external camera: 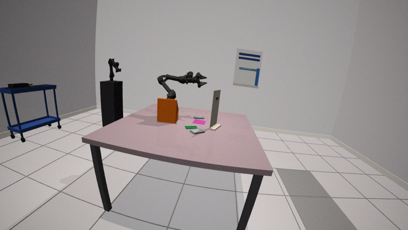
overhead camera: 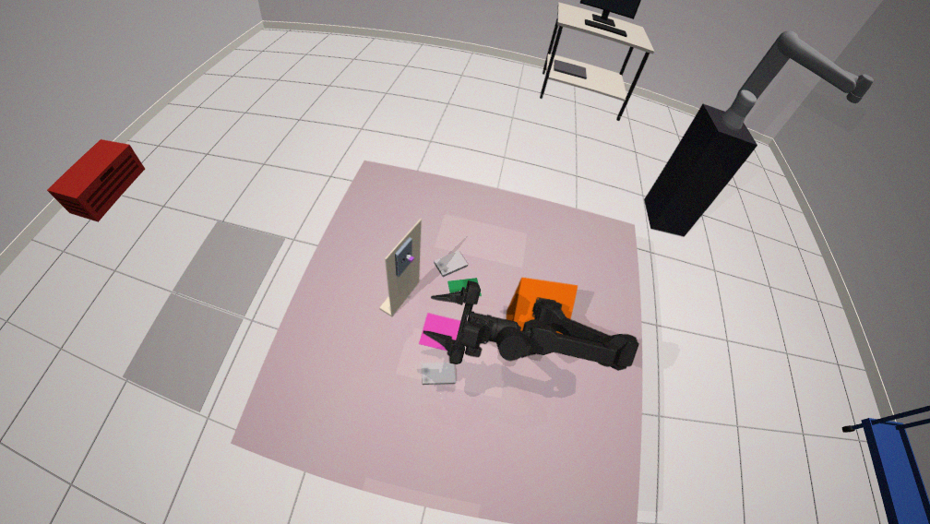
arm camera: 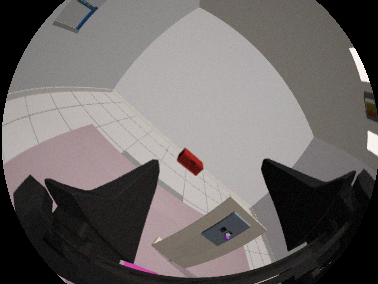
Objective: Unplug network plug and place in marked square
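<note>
The upright beige panel (overhead camera: 394, 289) (external camera: 214, 111) (arm camera: 187, 246) stands on the pink table (overhead camera: 325, 390) (external camera: 228, 148) (arm camera: 65, 155). A blue-grey socket plate (overhead camera: 400, 259) (arm camera: 240, 223) is on its face. The small white and purple plug (overhead camera: 410, 258) (arm camera: 227, 236) sits at the socket; its tab is too small to tell. My gripper (overhead camera: 430, 315) (external camera: 206, 80) (arm camera: 213, 165) is wide open and empty, in the air in front of the panel, apart from it. A magenta patch (overhead camera: 444, 323) (external camera: 198, 122) (arm camera: 137, 267) and a green patch (overhead camera: 460, 284) (external camera: 190, 127) lie flat on the table.
A tall orange block (overhead camera: 553, 289) (external camera: 166, 110) stands beside my arm. One grey-white flat box (overhead camera: 452, 263) (external camera: 197, 131) lies near the green patch, and another flat box (overhead camera: 442, 375) (external camera: 198, 117) lies on the far side of the magenta patch.
</note>
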You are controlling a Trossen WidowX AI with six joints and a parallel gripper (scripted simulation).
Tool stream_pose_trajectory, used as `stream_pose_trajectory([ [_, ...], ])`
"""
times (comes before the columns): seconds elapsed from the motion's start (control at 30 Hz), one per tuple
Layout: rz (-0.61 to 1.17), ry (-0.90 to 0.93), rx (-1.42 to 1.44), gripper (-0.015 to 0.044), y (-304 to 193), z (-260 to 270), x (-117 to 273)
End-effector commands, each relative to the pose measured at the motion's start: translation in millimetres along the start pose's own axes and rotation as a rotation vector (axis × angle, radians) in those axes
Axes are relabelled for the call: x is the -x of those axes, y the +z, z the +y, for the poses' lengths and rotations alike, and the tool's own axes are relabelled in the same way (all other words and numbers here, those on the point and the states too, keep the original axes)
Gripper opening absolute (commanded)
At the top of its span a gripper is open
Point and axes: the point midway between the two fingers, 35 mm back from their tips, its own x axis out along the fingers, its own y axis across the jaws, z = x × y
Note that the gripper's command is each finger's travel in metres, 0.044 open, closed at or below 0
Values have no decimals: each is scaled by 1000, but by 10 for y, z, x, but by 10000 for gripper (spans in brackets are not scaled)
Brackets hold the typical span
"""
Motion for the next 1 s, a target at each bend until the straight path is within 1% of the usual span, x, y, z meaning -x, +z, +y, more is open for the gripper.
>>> stream_pose_trajectory([
  [0.0, 4, -3, 5, 374, -17, -2, -5],
  [0.07, 36, -24, 42, 321, -152, -20, -45],
  [0.27, 192, -106, 231, 164, -786, -98, -146],
  [0.3, 220, -117, 265, 156, -891, -111, -150],
  [0.5, 389, -167, 482, 156, -1498, -190, -94],
  [0.73, 594, -192, 761, 156, -2130, -300, 124],
  [0.8, 632, -192, 815, 156, -2233, -324, 179],
  [0.97, 637, -192, 822, 156, -2246, -327, 187],
])
